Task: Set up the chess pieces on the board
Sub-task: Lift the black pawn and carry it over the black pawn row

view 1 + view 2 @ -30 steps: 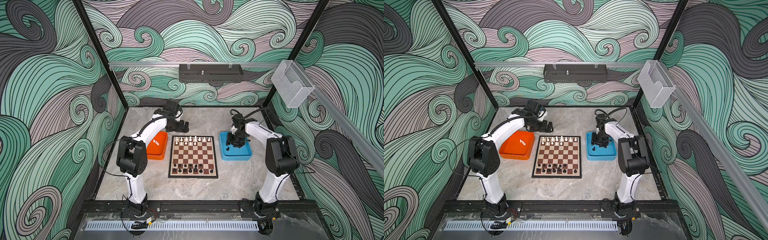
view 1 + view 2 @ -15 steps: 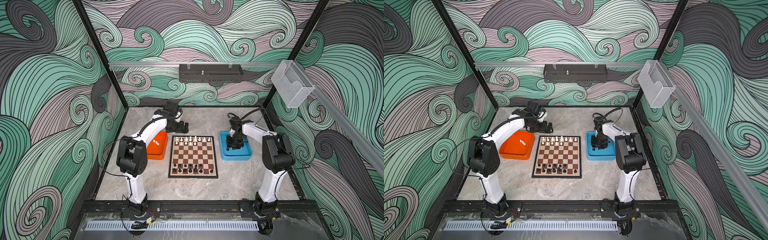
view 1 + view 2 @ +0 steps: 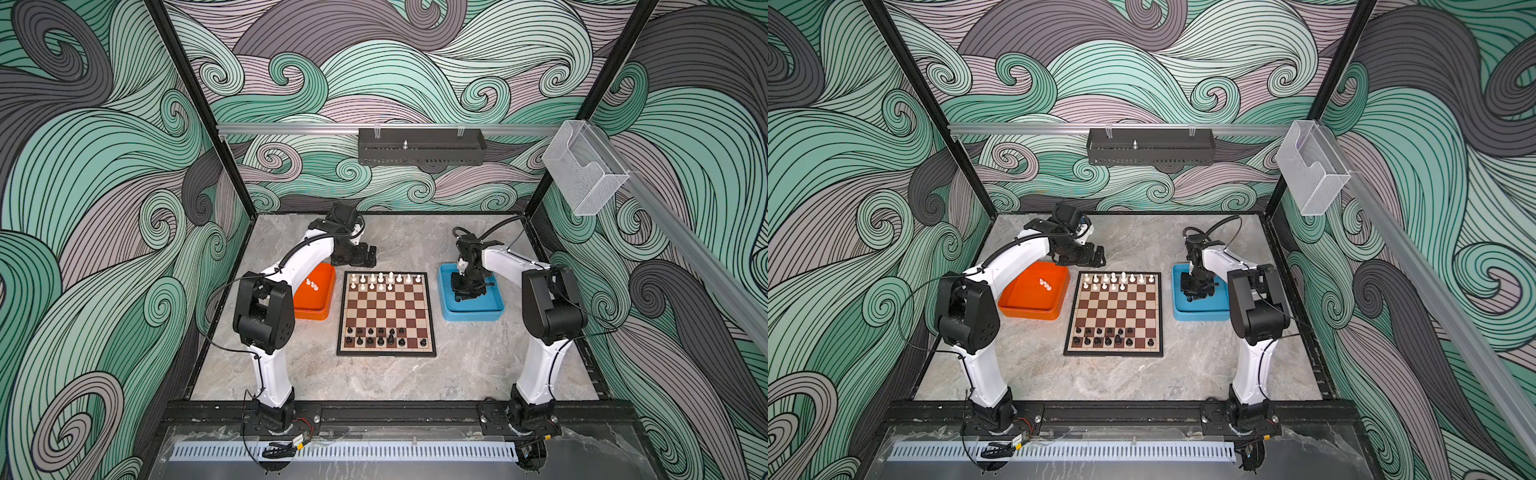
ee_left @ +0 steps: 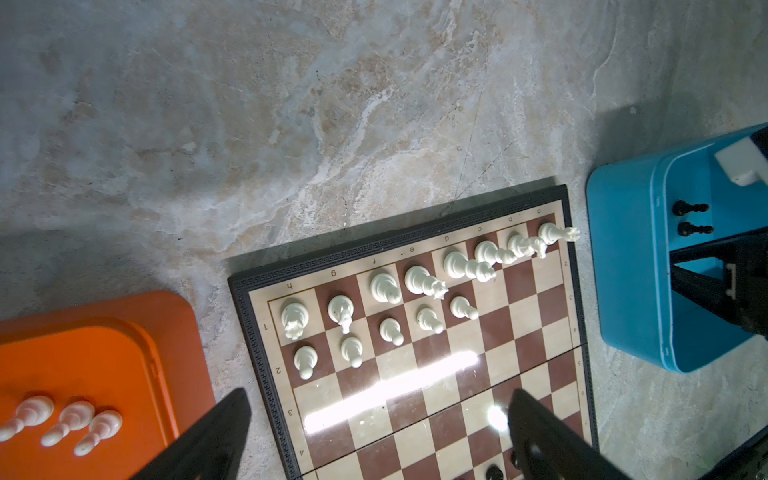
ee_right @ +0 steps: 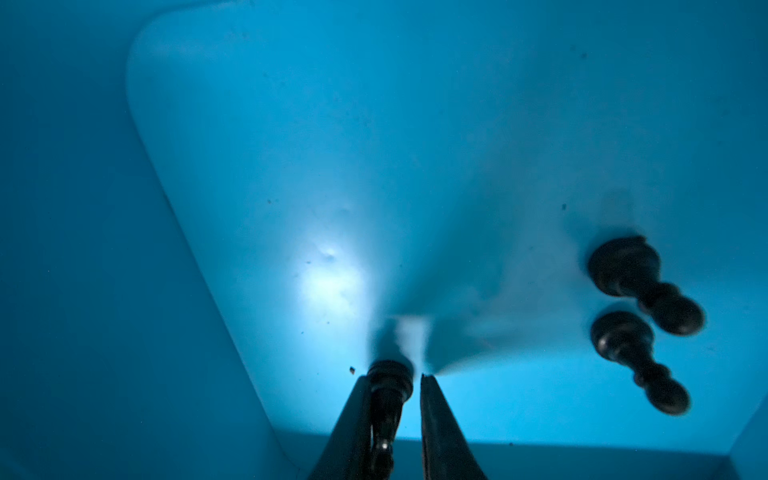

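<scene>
The board (image 3: 386, 307) lies mid-table, with white chess pieces (image 3: 382, 280) on its two far rows and black chess pieces (image 3: 378, 336) on its two near rows. My right gripper (image 3: 467, 293) reaches down into the blue tray (image 3: 473, 311). In the right wrist view this gripper (image 5: 395, 376) is closing around an upright black piece (image 5: 390, 380) standing on the tray floor. Two more black pieces (image 5: 636, 274) stand close beside it. My left gripper (image 3: 365, 257) hovers wide open past the board's far left corner, holding nothing.
The orange tray (image 3: 316, 307), left of the board, holds three white pawns (image 4: 66, 419). Both trays sit close to the board's sides. Marble tabletop (image 3: 374, 374) stretches in front of the board. Black frame posts and patterned walls enclose the cell.
The right gripper has sunk lower into the blue tray and its jaws have narrowed around a black piece. The left arm has stayed still.
</scene>
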`<state>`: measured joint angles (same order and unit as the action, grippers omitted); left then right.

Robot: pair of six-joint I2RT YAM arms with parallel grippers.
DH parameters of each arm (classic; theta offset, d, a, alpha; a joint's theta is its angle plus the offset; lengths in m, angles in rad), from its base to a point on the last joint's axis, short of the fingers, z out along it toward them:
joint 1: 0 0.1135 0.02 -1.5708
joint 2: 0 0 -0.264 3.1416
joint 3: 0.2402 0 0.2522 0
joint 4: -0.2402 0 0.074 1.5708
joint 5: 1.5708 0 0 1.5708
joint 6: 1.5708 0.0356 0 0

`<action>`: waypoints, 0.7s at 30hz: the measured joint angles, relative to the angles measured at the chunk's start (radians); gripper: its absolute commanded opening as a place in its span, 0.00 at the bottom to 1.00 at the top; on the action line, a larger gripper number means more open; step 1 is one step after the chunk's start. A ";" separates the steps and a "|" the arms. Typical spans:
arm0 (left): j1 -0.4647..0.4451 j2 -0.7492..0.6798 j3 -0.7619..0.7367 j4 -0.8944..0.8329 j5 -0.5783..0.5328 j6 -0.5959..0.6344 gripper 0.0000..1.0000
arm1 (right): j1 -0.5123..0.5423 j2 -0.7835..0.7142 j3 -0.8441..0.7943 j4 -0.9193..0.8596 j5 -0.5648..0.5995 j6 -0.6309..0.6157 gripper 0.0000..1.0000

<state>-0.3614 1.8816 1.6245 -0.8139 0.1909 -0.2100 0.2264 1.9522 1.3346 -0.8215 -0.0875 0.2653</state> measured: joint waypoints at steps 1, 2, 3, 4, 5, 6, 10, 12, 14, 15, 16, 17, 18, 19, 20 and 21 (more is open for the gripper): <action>0.000 0.000 0.000 0.000 0.000 0.000 0.99 | 0.000 0.000 0.000 0.000 0.000 0.001 0.17; 0.000 0.000 0.000 0.000 0.000 0.000 0.99 | 0.000 0.000 0.000 0.000 0.000 0.001 0.15; 0.000 0.000 0.000 0.000 0.000 0.000 0.99 | 0.000 0.000 0.000 0.000 0.001 0.000 0.12; 0.000 0.000 0.000 0.000 0.000 0.000 0.99 | 0.001 0.000 0.002 -0.002 0.001 0.001 0.10; 0.000 0.000 0.000 0.000 0.000 0.000 0.99 | 0.001 0.000 0.004 -0.003 0.001 0.001 0.10; 0.000 0.000 0.000 0.000 0.000 0.000 0.99 | 0.001 0.000 0.007 -0.005 0.002 0.000 0.10; 0.000 0.000 0.000 0.000 0.000 0.000 0.99 | 0.001 0.000 0.021 -0.013 0.003 -0.003 0.09; 0.000 0.000 0.000 0.000 -0.001 0.000 0.99 | 0.002 -0.001 0.033 -0.018 0.008 -0.004 0.09; 0.000 0.000 -0.002 0.000 -0.001 0.000 0.99 | 0.003 -0.003 0.049 -0.029 0.012 -0.006 0.08; 0.000 0.000 -0.002 0.000 -0.001 0.000 0.99 | 0.004 -0.006 0.057 -0.036 0.014 -0.008 0.08; 0.000 0.000 -0.003 0.000 -0.002 0.000 0.99 | 0.005 -0.011 0.068 -0.043 0.017 -0.010 0.09; 0.000 0.000 -0.004 0.000 -0.004 0.000 0.99 | 0.006 -0.019 0.077 -0.051 0.020 -0.013 0.08; 0.000 0.000 -0.004 0.000 -0.005 -0.001 0.99 | 0.007 -0.027 0.083 -0.058 0.021 -0.015 0.08; 0.001 0.000 -0.004 0.000 -0.009 -0.003 0.99 | 0.009 -0.039 0.092 -0.069 0.024 -0.019 0.08; 0.004 0.000 -0.004 0.000 -0.013 -0.004 0.99 | 0.012 -0.051 0.101 -0.079 0.026 -0.022 0.08; 0.008 0.000 -0.004 0.000 -0.018 -0.005 0.99 | 0.016 -0.064 0.112 -0.089 0.027 -0.023 0.09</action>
<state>-0.3538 1.8816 1.6207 -0.8139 0.1734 -0.2146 0.2420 1.8885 1.4464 -0.9104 -0.0605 0.2420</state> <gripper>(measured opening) 0.986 0.104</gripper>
